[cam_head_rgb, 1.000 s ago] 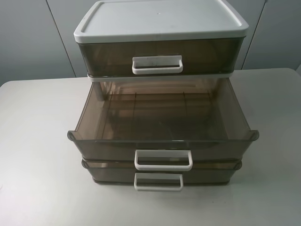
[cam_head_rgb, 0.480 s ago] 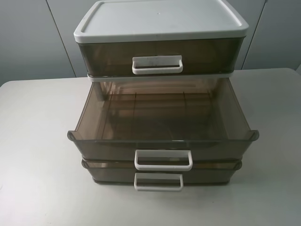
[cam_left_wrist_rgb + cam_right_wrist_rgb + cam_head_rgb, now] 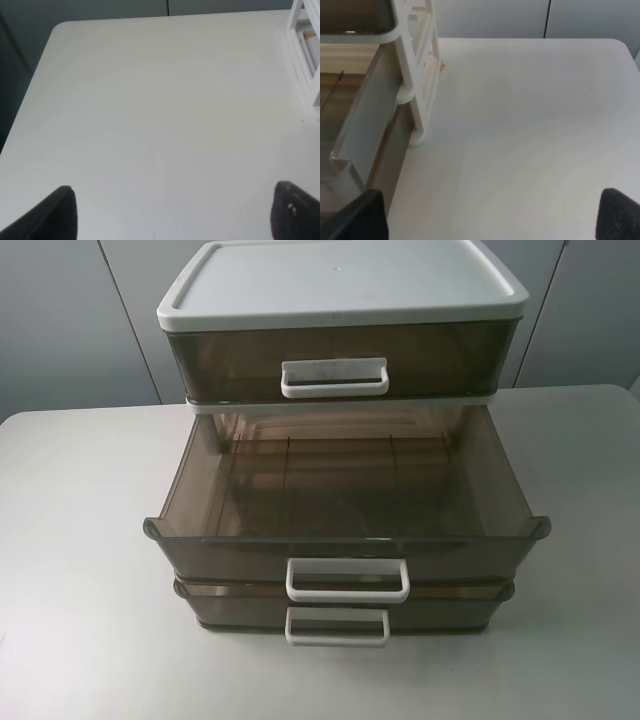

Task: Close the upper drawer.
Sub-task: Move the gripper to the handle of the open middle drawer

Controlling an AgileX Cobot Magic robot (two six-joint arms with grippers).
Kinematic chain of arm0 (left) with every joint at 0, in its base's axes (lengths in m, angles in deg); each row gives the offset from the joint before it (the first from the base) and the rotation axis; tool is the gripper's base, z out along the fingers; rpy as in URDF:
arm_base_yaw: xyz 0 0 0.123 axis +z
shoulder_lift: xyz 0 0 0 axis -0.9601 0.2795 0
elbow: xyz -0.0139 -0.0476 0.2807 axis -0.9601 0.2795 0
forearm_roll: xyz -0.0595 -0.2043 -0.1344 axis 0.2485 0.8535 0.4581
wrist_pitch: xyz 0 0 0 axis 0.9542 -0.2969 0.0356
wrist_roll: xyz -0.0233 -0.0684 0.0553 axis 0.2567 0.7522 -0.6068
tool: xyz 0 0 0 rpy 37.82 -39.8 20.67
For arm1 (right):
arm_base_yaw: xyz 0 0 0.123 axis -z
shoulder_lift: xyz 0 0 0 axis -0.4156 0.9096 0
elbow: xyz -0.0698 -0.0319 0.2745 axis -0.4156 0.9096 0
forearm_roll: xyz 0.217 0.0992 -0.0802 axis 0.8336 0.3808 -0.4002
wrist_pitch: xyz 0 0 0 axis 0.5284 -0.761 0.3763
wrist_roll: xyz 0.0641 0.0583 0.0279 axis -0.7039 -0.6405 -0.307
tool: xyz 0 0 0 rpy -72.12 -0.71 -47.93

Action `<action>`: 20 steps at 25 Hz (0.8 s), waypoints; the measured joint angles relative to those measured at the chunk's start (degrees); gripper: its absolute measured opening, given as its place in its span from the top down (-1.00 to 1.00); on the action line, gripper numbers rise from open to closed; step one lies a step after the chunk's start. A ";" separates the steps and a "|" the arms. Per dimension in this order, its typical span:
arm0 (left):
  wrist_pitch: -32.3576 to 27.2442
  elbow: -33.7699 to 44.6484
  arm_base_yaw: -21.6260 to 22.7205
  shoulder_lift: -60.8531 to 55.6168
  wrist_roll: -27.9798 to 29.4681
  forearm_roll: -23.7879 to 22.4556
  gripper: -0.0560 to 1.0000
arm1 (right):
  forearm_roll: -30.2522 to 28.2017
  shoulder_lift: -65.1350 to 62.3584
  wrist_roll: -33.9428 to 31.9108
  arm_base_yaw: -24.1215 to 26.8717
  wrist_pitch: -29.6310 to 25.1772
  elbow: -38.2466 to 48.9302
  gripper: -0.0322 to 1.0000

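A small cabinet with a white lid [image 3: 340, 280] and three smoky-brown drawers stands on the table. The top drawer [image 3: 430, 355] with its white handle [image 3: 334, 378] sits flush in the frame. The middle drawer [image 3: 220, 552] is pulled far out and is empty; its handle [image 3: 347, 580] faces front. The bottom drawer [image 3: 440, 610] sticks out slightly. Neither gripper shows in the exterior view. My left gripper [image 3: 170, 215] is open over bare table to the cabinet's left. My right gripper [image 3: 490, 215] is open beside the pulled-out drawer's side wall [image 3: 360, 135].
The white table [image 3: 80, 540] surrounds the cabinet. The cabinet's white frame shows in the left wrist view [image 3: 305, 45] and in the right wrist view [image 3: 420, 75]. A grey wall stands behind the table.
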 joint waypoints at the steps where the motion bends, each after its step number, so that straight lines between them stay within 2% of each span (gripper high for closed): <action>1: 0.00 0.00 0.00 0.00 0.00 0.00 -0.51 | 0.00 0.00 0.00 0.00 0.00 0.00 -0.28; 5: 0.00 0.00 0.00 0.00 0.00 0.00 -0.51 | 0.00 0.00 0.00 0.00 0.00 0.00 -0.28; 11: 0.00 0.00 0.00 0.00 0.00 0.00 -0.51 | -4.27 0.00 -0.23 -0.10 0.00 0.00 -0.29; 17: 0.00 0.00 0.00 0.00 0.02 0.00 -0.51 | -2.38 0.42 -0.72 -0.20 0.00 0.00 -0.29; 20: 0.00 0.00 0.00 0.00 0.13 0.00 -0.51 | -0.80 5.74 -0.72 -0.28 0.24 -2.01 -0.29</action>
